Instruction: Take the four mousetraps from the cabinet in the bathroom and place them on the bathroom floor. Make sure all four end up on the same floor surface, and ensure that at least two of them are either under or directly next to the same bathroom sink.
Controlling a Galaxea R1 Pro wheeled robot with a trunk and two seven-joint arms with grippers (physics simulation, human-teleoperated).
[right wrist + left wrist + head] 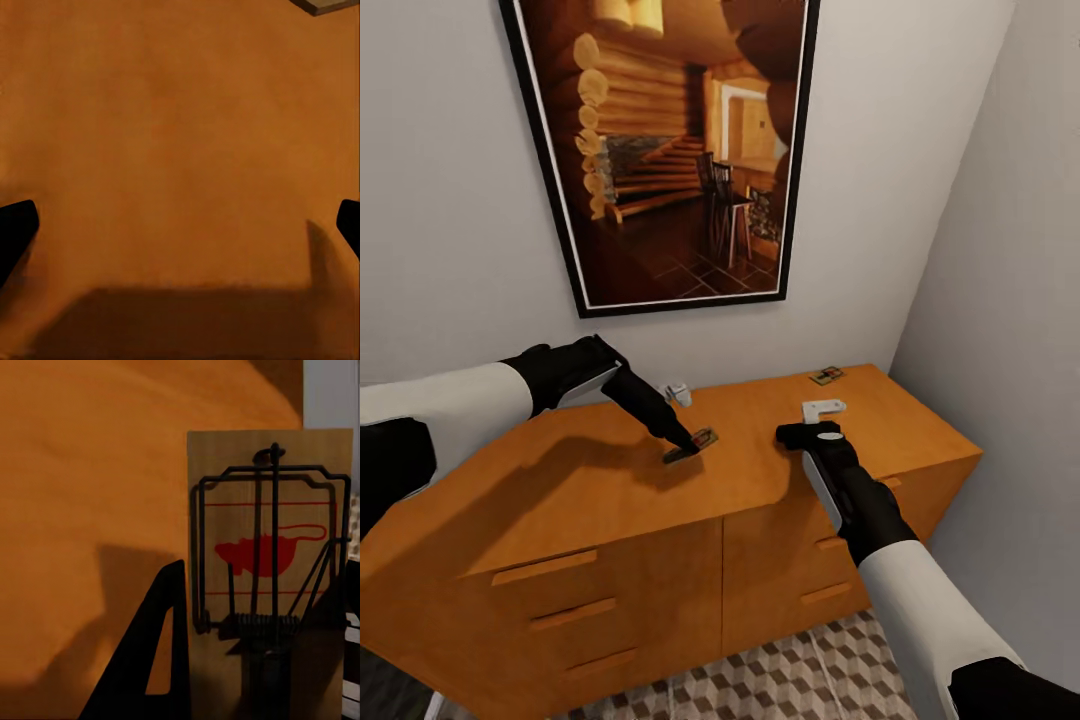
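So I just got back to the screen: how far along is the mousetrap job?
Early. No trap shows on the visible strip of bathroom floor. The left gripper is at one mousetrap on the cabinet; a firm grip can't be confirmed. A second mousetrap waits near the back edge. The right gripper is open over bare wood.
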